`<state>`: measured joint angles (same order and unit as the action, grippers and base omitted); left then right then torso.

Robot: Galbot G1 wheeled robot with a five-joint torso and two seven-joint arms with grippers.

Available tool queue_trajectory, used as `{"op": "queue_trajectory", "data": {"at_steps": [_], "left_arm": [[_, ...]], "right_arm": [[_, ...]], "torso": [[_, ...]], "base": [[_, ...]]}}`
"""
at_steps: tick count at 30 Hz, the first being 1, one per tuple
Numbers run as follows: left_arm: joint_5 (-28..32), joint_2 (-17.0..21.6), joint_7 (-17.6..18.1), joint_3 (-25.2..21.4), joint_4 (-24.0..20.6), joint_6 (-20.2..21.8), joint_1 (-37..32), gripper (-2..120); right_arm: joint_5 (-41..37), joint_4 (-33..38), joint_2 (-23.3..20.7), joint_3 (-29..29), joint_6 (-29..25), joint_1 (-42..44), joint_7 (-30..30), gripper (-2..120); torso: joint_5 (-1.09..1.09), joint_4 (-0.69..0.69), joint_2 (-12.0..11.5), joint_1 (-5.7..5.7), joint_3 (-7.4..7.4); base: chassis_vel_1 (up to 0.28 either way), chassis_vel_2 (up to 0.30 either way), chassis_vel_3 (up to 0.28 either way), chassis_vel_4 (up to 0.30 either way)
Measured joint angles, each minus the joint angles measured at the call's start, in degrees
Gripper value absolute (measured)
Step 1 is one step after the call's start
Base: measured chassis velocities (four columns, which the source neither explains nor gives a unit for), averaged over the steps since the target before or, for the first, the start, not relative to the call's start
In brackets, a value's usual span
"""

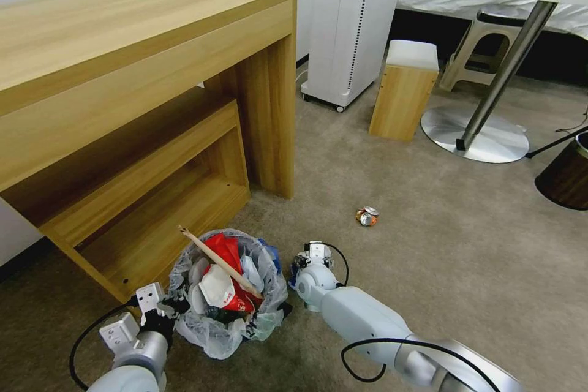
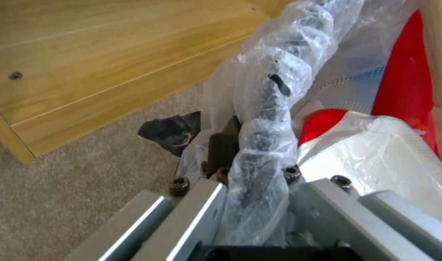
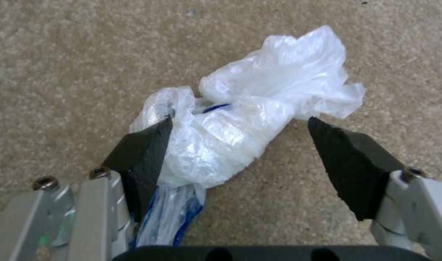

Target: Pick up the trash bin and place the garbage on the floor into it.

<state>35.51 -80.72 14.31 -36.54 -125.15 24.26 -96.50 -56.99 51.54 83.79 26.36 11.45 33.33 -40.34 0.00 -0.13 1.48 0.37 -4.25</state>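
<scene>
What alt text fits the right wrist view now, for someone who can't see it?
The right hand, fingers open, straddles a crumpled clear plastic bag with blue print lying on the beige carpet. One dark pad touches the bag's side; the other stands clear of it.

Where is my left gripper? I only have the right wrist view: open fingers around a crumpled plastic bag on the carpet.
Observer: The left gripper is shut on the bag-lined rim of the trash bin, beside the wooden desk.
Operator: Any other litter on the floor?
Observer: Yes, a crushed can lies on the carpet, ahead of the right gripper.
Operator: How full is the bin?
Observer: Quite full: red wrappers show at the top, and a wooden stick lies across them, poking past the rim.
</scene>
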Motion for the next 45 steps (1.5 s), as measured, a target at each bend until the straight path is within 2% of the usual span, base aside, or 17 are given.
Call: {"op": "queue_trajectory", "data": {"at_steps": [10, 13, 14, 17, 18, 23, 24, 26, 28, 32, 35, 36, 39, 40, 41, 44, 45], "left_arm": [[-0.2, -0.1, 0.0, 0.0, -0.1, -0.2, -0.2, 0], [-0.2, 0.0, -0.2, 0.1, 0.1, -0.4, -0.2, 0], [-0.2, 0.0, -0.2, 0.1, 0.1, -0.4, -0.2, 0], [-0.3, 0.0, -0.3, 0.2, 0.1, -0.6, -0.3, 0], [-0.3, 0.0, -0.3, 0.2, 0.1, -0.6, -0.3, 0], [-0.4, 0.0, -0.3, 0.3, 0.3, -0.7, -0.1, 0], [-0.4, 0.0, -0.3, 0.3, 0.3, -0.7, -0.1, 0], [-0.4, -0.1, -0.4, 0.3, 0.4, -0.7, 0.1, 0], [-0.4, -0.2, -0.4, 0.3, 0.5, -0.7, 0.2, 0], [-0.4, -0.2, -0.4, 0.2, 0.7, -0.7, 0.3, 0], [-0.1, 0.0, -0.3, -0.1, 1.0, -0.7, 0.7, 0], [-0.1, 0.0, -0.3, -0.1, 1.0, -0.7, 0.7, 0], [-0.1, -0.2, -0.2, -0.5, 1.1, -0.7, 0.6, 0], [-0.1, -0.4, -0.1, -0.6, 1.1, -0.7, 0.6, 0], [-0.1, -0.4, -0.1, -0.6, 1.1, -0.7, 0.6, 0], [-0.1, -0.6, 0.0, -0.7, 1.1, -0.7, 0.9, 0], [-0.1, -0.6, 0.0, -0.7, 1.1, -0.7, 0.9, 0]], "right_arm": [[2.0, -2.6, 0.9, 1.9, -0.9, -0.3, 0.9, 64], [2.6, -3.2, 1.1, 2.2, -1.3, -0.3, 1.0, 49], [2.6, -3.2, 1.1, 2.2, -1.3, -0.3, 1.0, 49], [2.8, -2.5, 0.5, 2.3, -1.4, 0.1, 1.0, 33], [2.8, -2.5, 0.5, 2.3, -1.4, 0.1, 1.0, 33], [2.7, 0.1, -1.1, 2.3, -1.4, 0.6, 0.6, 12], [2.7, 0.1, -1.1, 2.3, -1.4, 0.6, 0.6, 12], [2.3, 2.0, -2.1, 2.2, -1.3, 0.9, 0.4, 3], [2.1, 3.2, -2.8, 2.1, -1.3, 1.1, 0.2, 0], [1.6, 8.2, -5.4, 1.8, -1.3, 2.0, -0.3, 0], [0.9, 17.4, -9.6, 0.7, -3.4, 3.5, -0.2, 0], [0.9, 17.4, -9.6, 0.7, -3.4, 3.5, -0.2, 0], [1.8, 28.5, -16.6, -0.9, -9.1, 4.8, 2.9, 0], [2.1, 30.9, -18.7, -1.4, -10.6, 5.1, 3.9, 0], [2.1, 30.9, -18.7, -1.4, -10.6, 5.1, 3.9, 0], [3.6, 41.9, -26.7, -4.4, -17.1, 6.4, 9.9, 0], [3.6, 41.9, -26.7, -4.4, -17.1, 6.4, 9.9, 0]], "torso": [[0.01, 0.01, 0.0, 0.0, 0.0], [0.01, 0.01, 0.0, 0.0, 0.0], [0.01, 0.01, 0.0, 0.0, 0.0], [0.0, 0.01, 0.0, 0.0, 0.0], [0.0, 0.01, 0.0, 0.0, 0.0], [0.0, 0.0, 0.0, 0.0, 0.0], [0.0, 0.0, 0.0, 0.0, 0.0], [0.01, 0.0, 0.0, 0.01, 0.0], [0.01, 0.0, 0.0, 0.01, 0.0], [0.01, 0.0, 0.0, 0.01, 0.0], [0.02, 0.01, 0.0, 0.01, 0.0], [0.02, 0.01, 0.0, 0.01, 0.0], [0.03, 0.01, 0.0, 0.01, 0.0], [0.03, 0.02, 0.0, 0.01, -0.01], [0.03, 0.02, 0.0, 0.01, -0.01], [0.01, -0.03, 0.0, 0.01, 0.0], [0.01, -0.03, 0.0, 0.01, 0.0]], "base": [[0.0, 0.0, 0.0, 0.0], [0.0, 0.0, 0.0, 0.0], [0.0, 0.0, 0.0, 0.0], [0.0, 0.0, 0.0, 0.0], [0.0, 0.0, 0.0, 0.0], [0.0, 0.0, 0.0, 0.0], [0.0, 0.0, 0.0, 0.0], [0.0, 0.0, 0.0, 0.0], [0.0, 0.0, 0.0, 0.0], [0.0, 0.0, 0.0, 0.0], [0.0, 0.0, 0.0, 0.0], [0.0, 0.0, 0.0, 0.0], [0.0, 0.0, 0.0, 0.0], [0.0, 0.0, 0.0, 0.0], [0.0, 0.0, 0.0, 0.0], [0.0, 0.0, 0.0, 0.0], [0.0, 0.0, 0.0, 0.0]]}}
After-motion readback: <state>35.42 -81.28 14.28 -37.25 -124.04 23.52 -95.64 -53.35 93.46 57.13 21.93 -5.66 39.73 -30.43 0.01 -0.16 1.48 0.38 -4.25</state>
